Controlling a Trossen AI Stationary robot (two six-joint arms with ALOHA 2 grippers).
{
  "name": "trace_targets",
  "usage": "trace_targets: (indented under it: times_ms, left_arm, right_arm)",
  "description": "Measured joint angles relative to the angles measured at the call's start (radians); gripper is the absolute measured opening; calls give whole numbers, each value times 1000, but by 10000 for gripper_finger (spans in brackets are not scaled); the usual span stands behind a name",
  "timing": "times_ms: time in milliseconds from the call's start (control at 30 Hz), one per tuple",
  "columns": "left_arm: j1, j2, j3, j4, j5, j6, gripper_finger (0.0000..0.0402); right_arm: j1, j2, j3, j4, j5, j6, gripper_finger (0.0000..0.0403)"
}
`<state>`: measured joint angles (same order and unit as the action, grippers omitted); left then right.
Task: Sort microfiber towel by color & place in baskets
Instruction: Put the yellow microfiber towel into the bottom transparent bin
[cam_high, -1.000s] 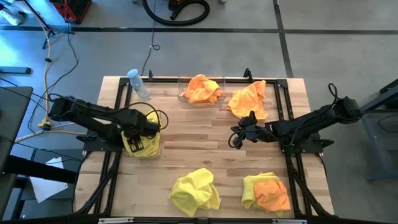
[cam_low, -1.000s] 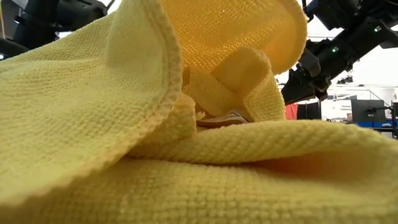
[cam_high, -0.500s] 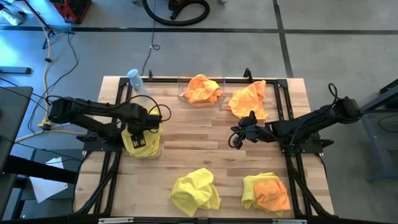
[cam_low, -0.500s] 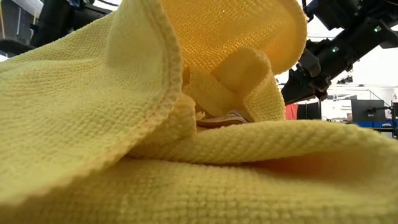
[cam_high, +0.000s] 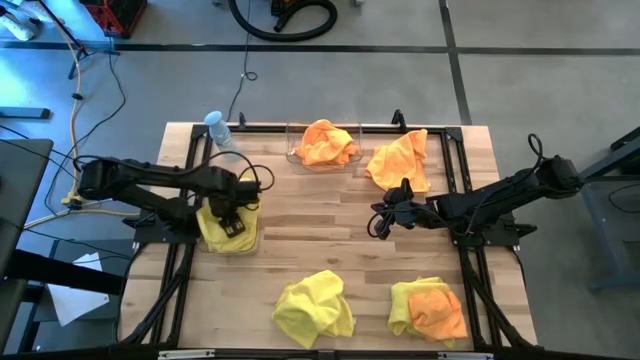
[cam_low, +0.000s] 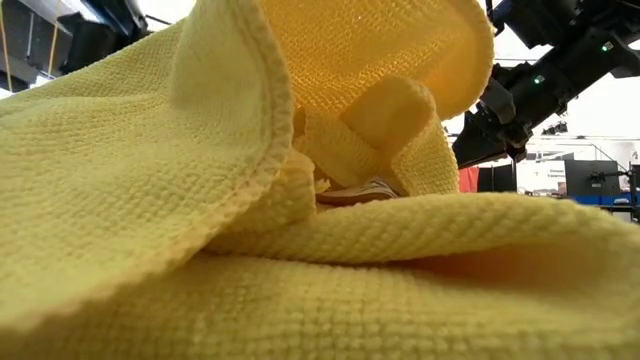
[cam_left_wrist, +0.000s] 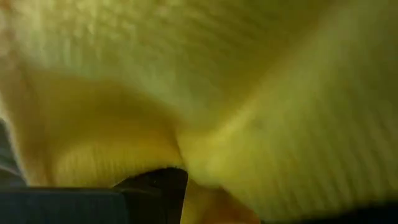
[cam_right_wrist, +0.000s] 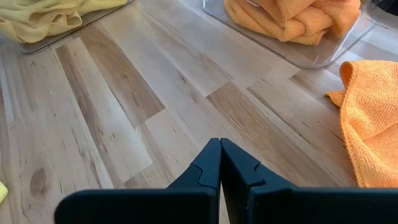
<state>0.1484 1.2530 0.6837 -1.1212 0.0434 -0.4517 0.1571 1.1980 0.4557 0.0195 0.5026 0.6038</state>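
Note:
My left gripper (cam_high: 232, 222) points down into the left clear basket (cam_high: 252, 243), right over the yellow towels (cam_high: 210, 232) lying in it. In the left wrist view, yellow towel (cam_left_wrist: 249, 93) fills the picture. The far basket (cam_high: 292, 152) holds orange towels (cam_high: 325, 143). A loose orange towel (cam_high: 400, 160) lies flat on the table beside it. A yellow towel (cam_high: 313, 308) and a yellow-and-orange pile (cam_high: 430, 310) lie near the front edge. My right gripper (cam_high: 378, 226) (cam_right_wrist: 220, 146) is shut and hovers over bare wood mid-table.
A clear water bottle (cam_high: 222, 133) stands at the far-left corner. Black frame rails (cam_high: 455, 150) run along the table's sides. In the low view the near yellow towel (cam_low: 300, 200) blocks almost everything; only parts of both arms show.
My left gripper has turned only a little, still pointing almost straight down, and has come down over the yellow towels in the left basket. The right arm has kept still.

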Motion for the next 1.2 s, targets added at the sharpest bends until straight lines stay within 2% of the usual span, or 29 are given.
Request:
trace_targets:
  times_ms: [233, 567, 867, 1000, 1200]
  left_arm:
    - [16, 0, -66, 104, 41, -203, 142]
    - [14, -6, -53, 116, 51, -386, 142]
    - [-34, -74, 103, -58, 26, -437, 142]
    - [-67, -100, 174, -156, -21, -447, 142]
    - [-114, -127, 245, -136, -103, -512, 142]
  right_arm:
    - [0, 0, 0, 0, 0, 1, 0]
    - [0, 0, 0, 0, 0, 2, 0]
    - [0, 0, 0, 0, -1, 1, 0]
    - [0, 0, 0, 0, -1, 1, 0]
    - [0, 0, 0, 0, -1, 0, 0]
